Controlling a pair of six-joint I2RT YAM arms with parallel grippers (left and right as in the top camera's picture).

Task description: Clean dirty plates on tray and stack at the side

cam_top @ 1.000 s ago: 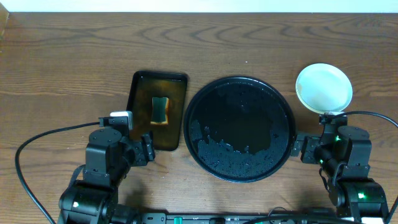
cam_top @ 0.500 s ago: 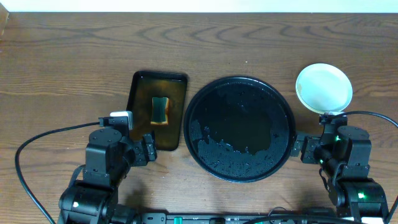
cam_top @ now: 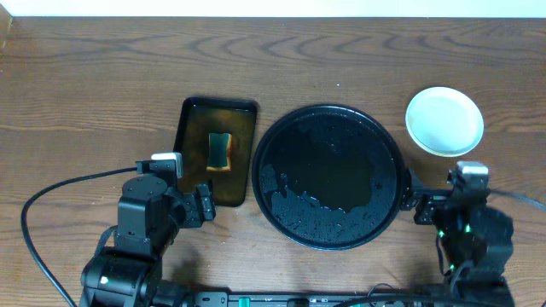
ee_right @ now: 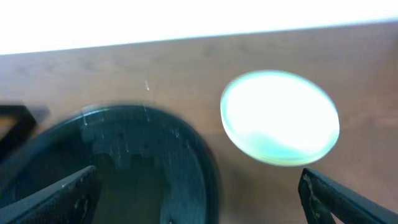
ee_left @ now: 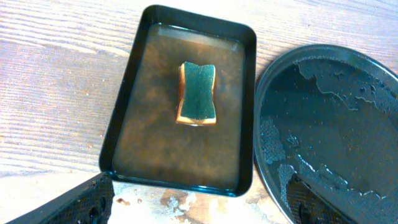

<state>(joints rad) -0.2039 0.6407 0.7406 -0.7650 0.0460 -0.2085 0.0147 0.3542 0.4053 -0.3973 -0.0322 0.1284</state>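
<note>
The round black tray sits mid-table, wet with water drops and holding no plates. It also shows in the left wrist view and, blurred, in the right wrist view. The pale plates lie on the bare wood to the right of the tray; from above they look like one round shape, and I cannot tell how many are stacked. They show blurred in the right wrist view. My left gripper is open and empty near the small tray's front edge. My right gripper is open and empty, in front of the plates.
A dark rectangular tray with brownish water holds the green-and-yellow sponge left of the round tray; both show in the left wrist view, tray and sponge. Cables trail at the front corners.
My right arm has risen a little, and the plates now show whole. The left arm has not moved.
</note>
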